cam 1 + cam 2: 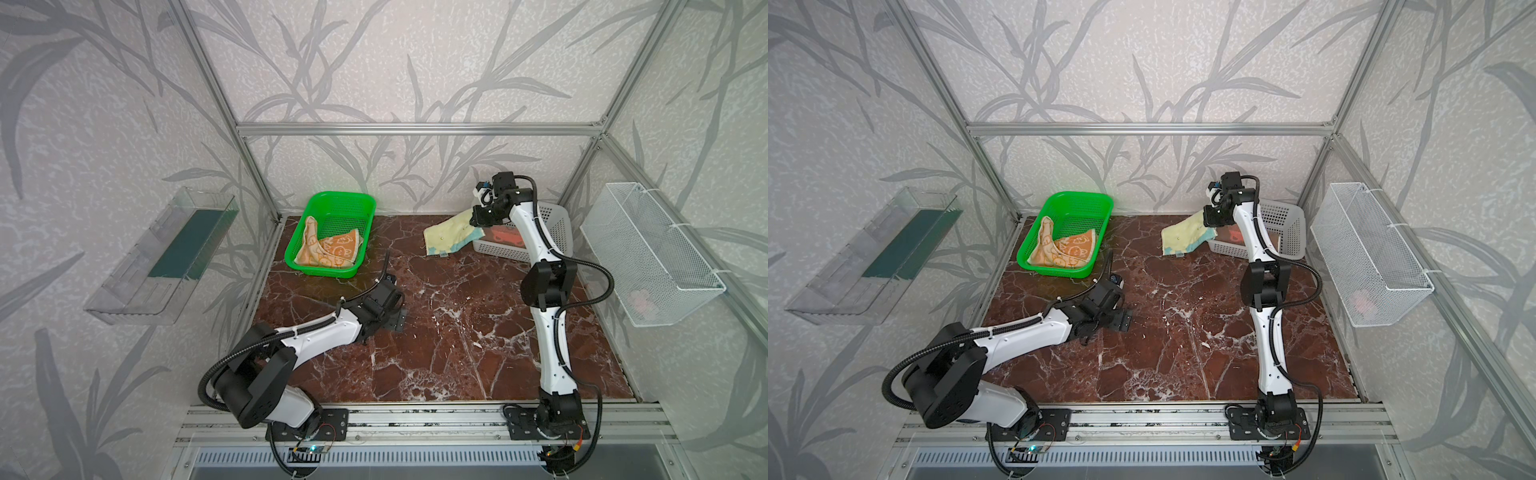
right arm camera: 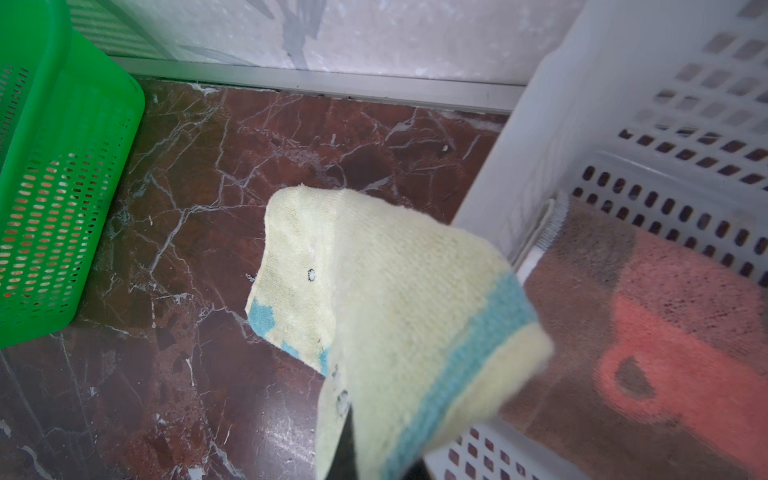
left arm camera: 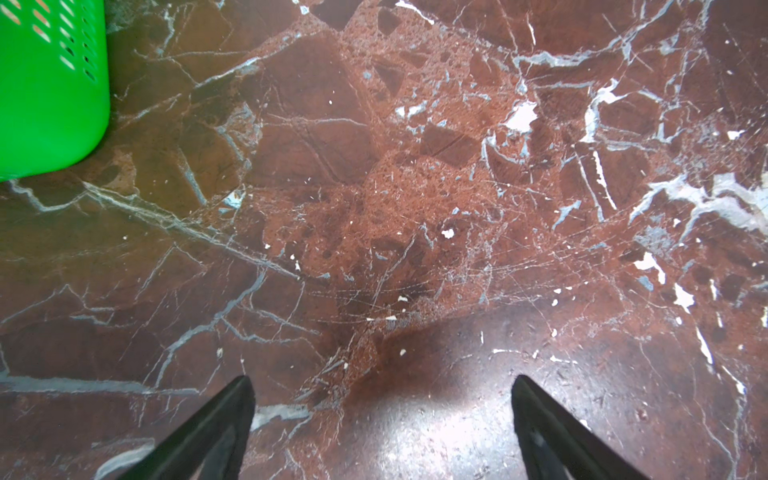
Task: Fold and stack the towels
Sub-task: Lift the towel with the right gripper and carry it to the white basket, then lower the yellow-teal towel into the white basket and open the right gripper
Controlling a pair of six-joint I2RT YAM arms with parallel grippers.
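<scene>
Right arm reaches to about 1 o'clock of the red-brown marbled tabletop (image 1: 457,332); right fingers (image 2: 345,446) are closed on one corner of the pale yellow terry towel with a teal band along its edge (image 1: 448,237), pinch seen in the right wrist view. The towel hangs slack from that pinch, folded over itself, at the 9 o'clock side of the white perforated plastic basket (image 1: 557,224) and crossing its rim; whether its lower edge touches the tabletop cannot be told. Inside the white basket lies the salmon-orange towel with brown figure (image 2: 665,332), flat on the floor of the basket. At about 11 o'clock stands the green perforated plastic basket (image 1: 345,208); the orange-cream towel with small cartoon faces (image 1: 332,249) lies crumpled in it, bunched toward its 6 o'clock wall, one end up against the 9 o'clock wall. Left fingers (image 3: 216,428) are spread wide and hold nothing, just above bare tabletop a little toward 9 o'clock from centre, near the green basket's 5 o'clock corner but apart from it
</scene>
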